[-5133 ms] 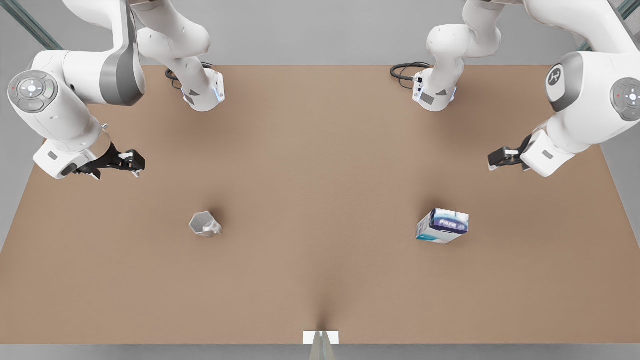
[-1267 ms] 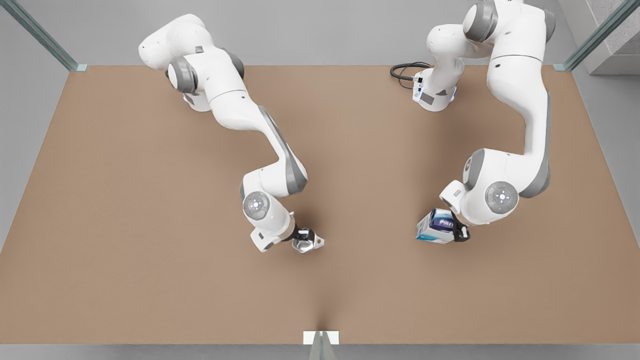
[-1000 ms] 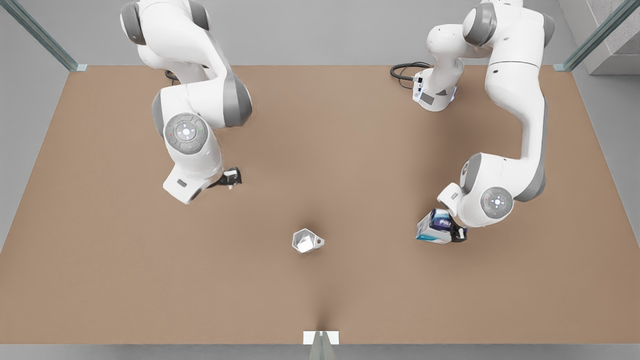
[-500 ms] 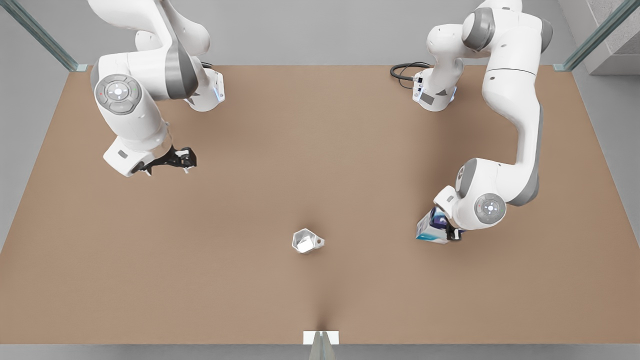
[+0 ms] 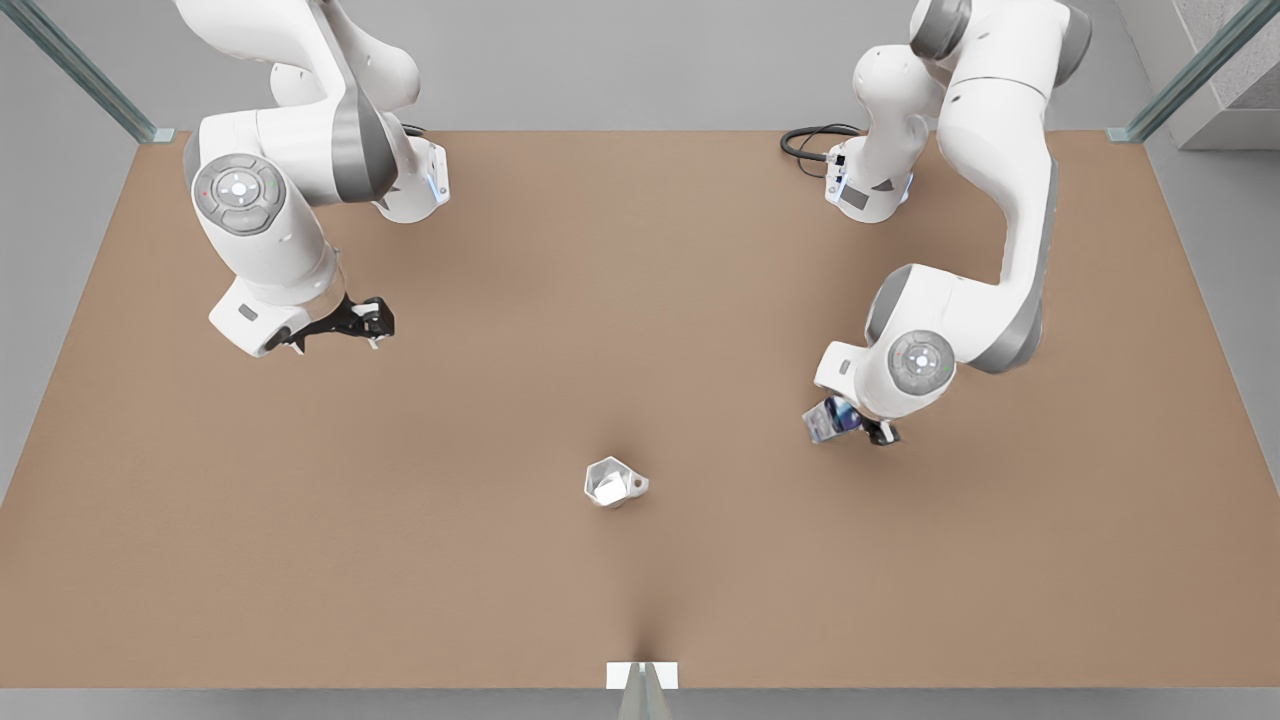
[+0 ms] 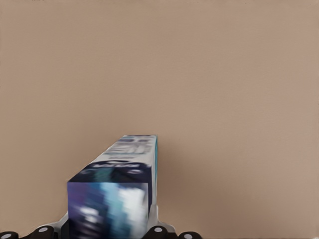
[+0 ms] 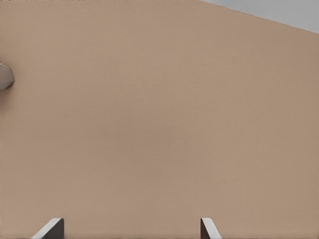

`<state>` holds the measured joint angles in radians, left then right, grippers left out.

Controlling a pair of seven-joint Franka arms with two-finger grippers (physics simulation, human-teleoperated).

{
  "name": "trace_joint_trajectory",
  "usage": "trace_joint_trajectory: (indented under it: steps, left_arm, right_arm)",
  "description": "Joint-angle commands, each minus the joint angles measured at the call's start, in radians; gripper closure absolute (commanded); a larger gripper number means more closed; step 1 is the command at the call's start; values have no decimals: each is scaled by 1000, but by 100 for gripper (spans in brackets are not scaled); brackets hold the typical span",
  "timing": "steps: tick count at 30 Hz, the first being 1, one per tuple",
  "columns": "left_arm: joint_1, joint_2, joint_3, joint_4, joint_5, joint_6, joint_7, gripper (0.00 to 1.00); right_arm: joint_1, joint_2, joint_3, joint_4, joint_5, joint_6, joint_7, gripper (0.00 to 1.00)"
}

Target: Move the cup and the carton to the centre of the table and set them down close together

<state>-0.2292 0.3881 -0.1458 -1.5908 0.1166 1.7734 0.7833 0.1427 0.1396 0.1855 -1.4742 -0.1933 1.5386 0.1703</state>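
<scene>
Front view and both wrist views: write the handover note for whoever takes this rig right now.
Left gripper: shut on the carton, lifted off the table, at the front view's right.
Right gripper: open, holding nothing, waiting at the front view's left.
Cup: standing free near the table's centre.
Done: cup placed.
Left: carry the carton to the cup, set it down close beside, release.

Brown table (image 5: 300, 520) — one cup (image 5: 612, 482) (upright) near centre.

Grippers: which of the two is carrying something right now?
The left gripper, on the front view's right, is shut on the carton. The right gripper is open and holds nothing; the cup stands free on the table.
</scene>
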Motion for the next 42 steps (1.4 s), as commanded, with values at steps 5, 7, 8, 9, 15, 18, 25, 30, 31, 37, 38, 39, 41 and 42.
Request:
trace_joint_trajectory:
  steps: [5,7,8,9,15,18,25,30,31,37,38,39,41,42]
  left_arm:
    - [-94,12,-41,9,-51,24,-525,31]
    - [-145,20,-67,11,-55,44,-981,31]
    - [-180,25,-67,12,-52,61,-1249,31]
    - [-209,34,-67,12,-48,70,-1433,31]
    - [-257,144,-61,120,-48,112,-1926,31]
    - [-260,183,-52,189,-46,119,-1991,31]
    - [-358,255,-17,311,-51,118,-2124,31]
    - [-369,275,-15,316,-51,132,-2145,21]
    - [-369,279,-15,315,-49,132,-2145,0]
    - [-368,282,-6,304,-49,147,-2150,0]
    - [-368,287,-6,304,-49,147,-2150,0]
    - [-369,287,2,305,-49,147,-2152,0]
    - [-369,285,5,307,-49,146,-2152,0]
    - [-369,282,5,307,-49,139,-2153,0]
  right_arm:
    - [0,0,0,0,0,1,0,0]
    - [0,0,0,0,0,3,2,0]
    - [0,0,0,0,0,3,2,0]
    - [0,0,0,0,0,3,2,0]
    - [0,1,0,0,0,3,2,0]
    - [0,1,0,0,0,3,2,0]
    - [0,3,0,0,0,6,2,0]
    - [0,3,0,0,0,6,2,0]
    - [0,3,0,0,0,8,2,0]
    - [1,8,0,0,2,8,3,0]
    - [1,9,0,0,2,9,3,0]
    - [1,9,0,0,0,9,3,0]
    - [1,9,0,0,0,8,3,0]
    - [1,9,0,0,0,9,3,0]
